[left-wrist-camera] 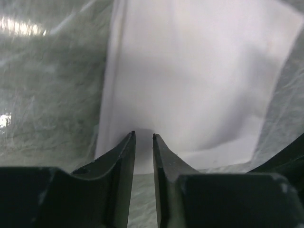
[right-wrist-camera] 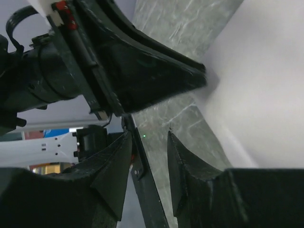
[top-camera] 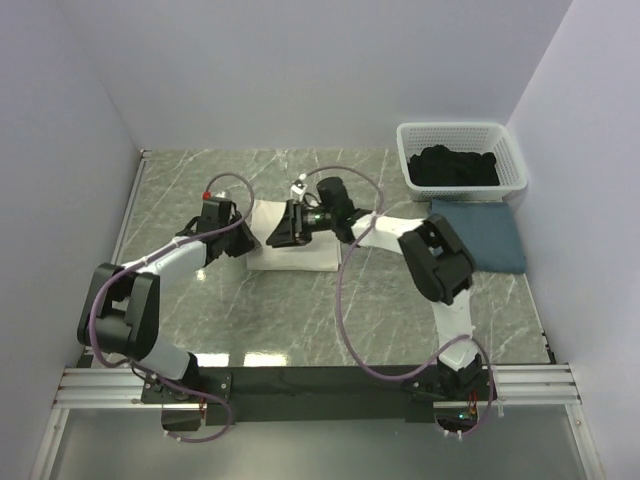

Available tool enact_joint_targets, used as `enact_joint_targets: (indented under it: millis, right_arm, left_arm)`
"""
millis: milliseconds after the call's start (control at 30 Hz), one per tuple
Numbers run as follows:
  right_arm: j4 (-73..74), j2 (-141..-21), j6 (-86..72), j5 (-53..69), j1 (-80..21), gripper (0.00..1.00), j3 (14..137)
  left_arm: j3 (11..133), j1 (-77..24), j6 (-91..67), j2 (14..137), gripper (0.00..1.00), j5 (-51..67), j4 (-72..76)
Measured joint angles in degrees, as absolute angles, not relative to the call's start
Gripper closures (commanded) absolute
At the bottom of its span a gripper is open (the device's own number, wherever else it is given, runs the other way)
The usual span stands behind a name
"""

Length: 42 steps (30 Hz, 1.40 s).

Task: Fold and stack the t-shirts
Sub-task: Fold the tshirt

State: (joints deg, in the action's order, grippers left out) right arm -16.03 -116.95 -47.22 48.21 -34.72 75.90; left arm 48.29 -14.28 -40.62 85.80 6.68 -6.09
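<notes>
White shirt (top-camera: 300,256) lies folded into a flat rectangle mid-table, between the two arms. I judge its fold near finished or done.

Blue shirt (top-camera: 487,238) lies folded at the right, just beside the basket (top-camera: 460,128). It is well apart from the white one, so nothing is stacked yet.

Dark clothes (top-camera: 455,166) sit heaped in the basket, unfolded. I count those as work left.

Left gripper (left-wrist-camera: 143,137) sits at the white shirt's left edge. Its fingers are almost together with only a thin slit between them. No cloth is pinched.

Right gripper (right-wrist-camera: 149,134) hangs over the white shirt, its fingers apart and holding nothing.
</notes>
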Motion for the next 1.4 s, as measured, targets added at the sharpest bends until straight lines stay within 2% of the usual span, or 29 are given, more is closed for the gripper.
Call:
enact_joint_targets:
  millis: [167, 300, 500, 767, 1000, 1133, 1267, 1400]
  right_arm:
    - [-19.1, -125.8, -49.1, 49.2, -36.8, 0.64, 79.6]
    - [-18.8, -132.6, -50.6, 49.8, -36.1, 0.7, 80.7]
    - [-17.4, -131.7, -50.7, 49.9, -35.5, 0.7, 80.7]
    - [-14.5, -122.3, -45.4, 48.9, -30.9, 0.7, 70.0]
    - [-15.0, -120.4, -40.8, 51.6, -25.1, 0.71, 61.3]
    - [-18.4, -120.2, -40.7, 54.5, -23.2, 0.71, 58.3]
    - [-17.1, -119.2, -38.9, 54.0, -22.5, 0.71, 58.1]
    - [-14.9, -118.1, -37.3, 52.7, -22.4, 0.71, 58.1]
  left_arm:
    - [46.8, -14.2, -42.2, 90.0, 0.85, 6.4, -6.7]
    - [46.9, -14.2, -44.3, 93.3, 0.89, 5.8, -6.4]
    - [46.9, -14.1, -46.1, 93.3, 0.93, 5.5, -6.5]
    - [46.9, -14.1, -46.6, 93.3, 0.93, 5.1, -6.7]
    - [46.9, -14.1, -47.3, 93.2, 0.92, 4.7, -6.7]
    - [46.7, -14.1, -46.7, 92.3, 0.88, 4.3, -7.2]
    - [44.6, -14.1, -44.1, 87.1, 0.8, 3.0, -8.1]
    - [43.0, -14.4, -41.4, 80.8, 0.81, 4.9, -6.9]
